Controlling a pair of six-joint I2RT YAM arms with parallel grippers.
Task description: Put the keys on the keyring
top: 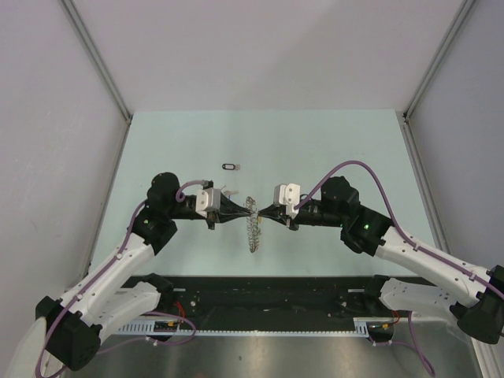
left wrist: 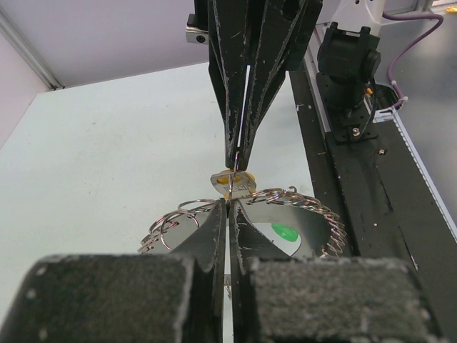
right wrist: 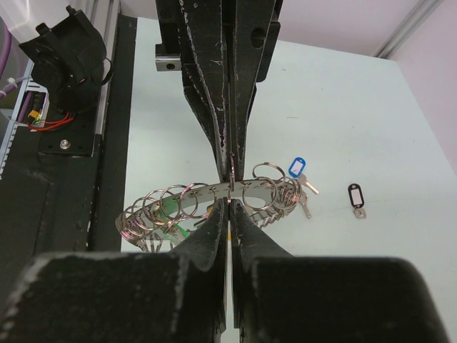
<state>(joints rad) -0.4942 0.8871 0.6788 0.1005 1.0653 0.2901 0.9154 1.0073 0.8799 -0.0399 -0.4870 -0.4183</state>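
Observation:
The keyring (top: pixel 253 224) is a silver band strung with several small wire rings, held up off the table between my two arms. My left gripper (top: pixel 246 213) is shut on its rim from the left, and my right gripper (top: pixel 261 214) is shut on it from the right, tip to tip. In the left wrist view my left gripper (left wrist: pixel 227 204) pinches the keyring (left wrist: pixel 314 207) just under a yellow-tagged key (left wrist: pixel 232 180). A green tag (left wrist: pixel 284 232) hangs on the ring. In the right wrist view my right gripper (right wrist: pixel 228 202) nips the keyring (right wrist: pixel 182 194). A blue-tagged key (right wrist: pixel 297 168) lies on the table beyond the ring. A black-tagged key (right wrist: pixel 355 194) lies loose on the table.
The loose black-tagged key (top: pixel 230 166) lies on the pale green table (top: pixel 339 150) behind the grippers. Grey walls close off the left, right and back. A black rail (top: pixel 268 295) with wiring runs along the near edge.

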